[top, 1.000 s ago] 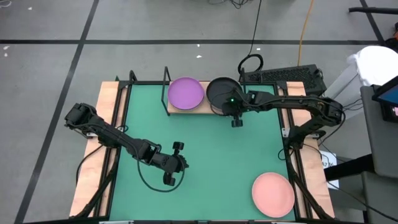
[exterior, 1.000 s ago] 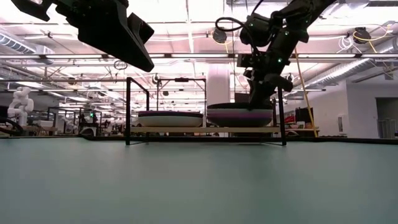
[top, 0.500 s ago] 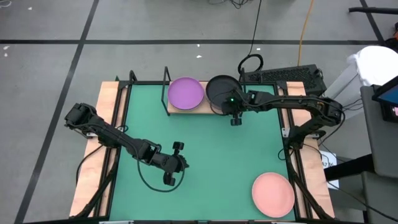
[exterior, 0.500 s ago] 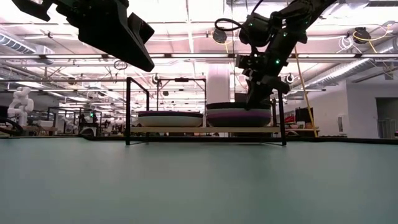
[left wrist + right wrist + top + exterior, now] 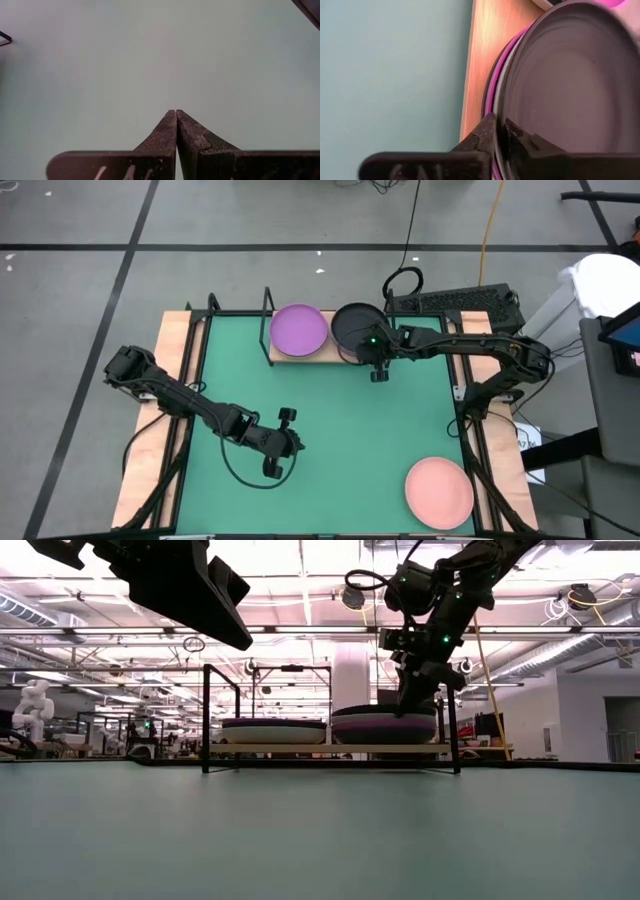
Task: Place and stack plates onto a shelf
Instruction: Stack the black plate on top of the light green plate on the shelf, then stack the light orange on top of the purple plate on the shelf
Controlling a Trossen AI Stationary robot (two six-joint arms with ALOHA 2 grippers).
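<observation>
Most of the plates are already on the shelf [image 5: 300, 356], the small wooden board with a black wire frame at about twelve o'clock on the green table [image 5: 330, 440]. Two piles stand side by side on it: the left pile is topped by a purple plate [image 5: 299, 329], and the right pile by a black plate [image 5: 355, 326] that rests on a pale one and another purple one, as the right wrist view shows. The low view shows both piles sitting level on the board, though how many plates each holds cannot be counted. The right gripper [image 5: 378, 368] is at the six o'clock edge of the right pile, its fingers [image 5: 492, 134] nearly together with the rim of the black plate [image 5: 560, 75] pinched between them, so this plate appears set down but not yet let go. One salmon pink plate [image 5: 438, 491] lies alone on the table near the five o'clock corner, well apart from the shelf; judging by this, it is the last one left to carry over. The left gripper [image 5: 283, 442] waits over the bare table near seven o'clock, fingers [image 5: 165, 131] pressed together and holding nothing.
</observation>
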